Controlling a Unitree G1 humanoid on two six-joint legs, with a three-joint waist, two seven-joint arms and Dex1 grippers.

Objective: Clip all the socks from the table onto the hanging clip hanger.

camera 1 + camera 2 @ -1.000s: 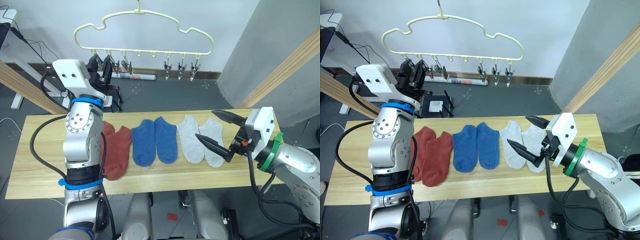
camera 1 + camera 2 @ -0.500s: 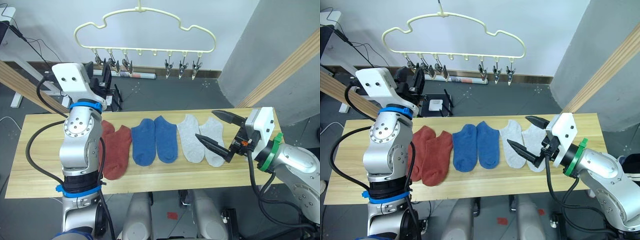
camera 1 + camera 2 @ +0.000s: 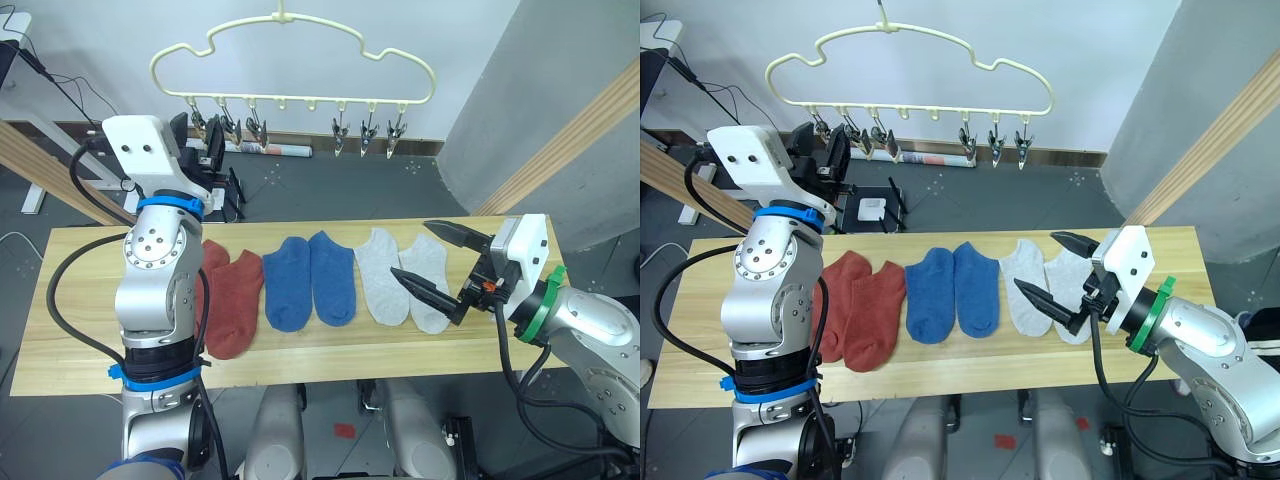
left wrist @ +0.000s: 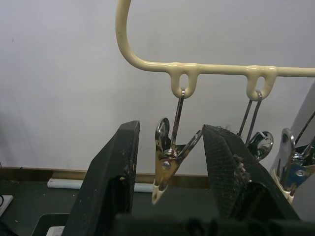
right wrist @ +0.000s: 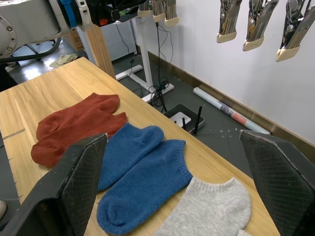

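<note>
Spanning the lower scene, the table (image 3: pixel 60 300) carries the socks in one row near its middle, rust-red pair (image 3: pixel 232 300), royal blue pair (image 3: pixel 310 278) and light grey pair (image 3: pixel 400 275), with bare wood at both ends and along the front edge. The clip hanger (image 3: pixel 290 60) hangs above and behind the table's far edge, every clip free. The left gripper (image 4: pixel 170 172) is raised to the hanger's left end, fingers apart around one metal clip (image 4: pixel 167 164) without touching it; the right gripper (image 3: pixel 440 262) hovers over the grey pair's outer sock, fingers spread wide and holding nothing.
</note>
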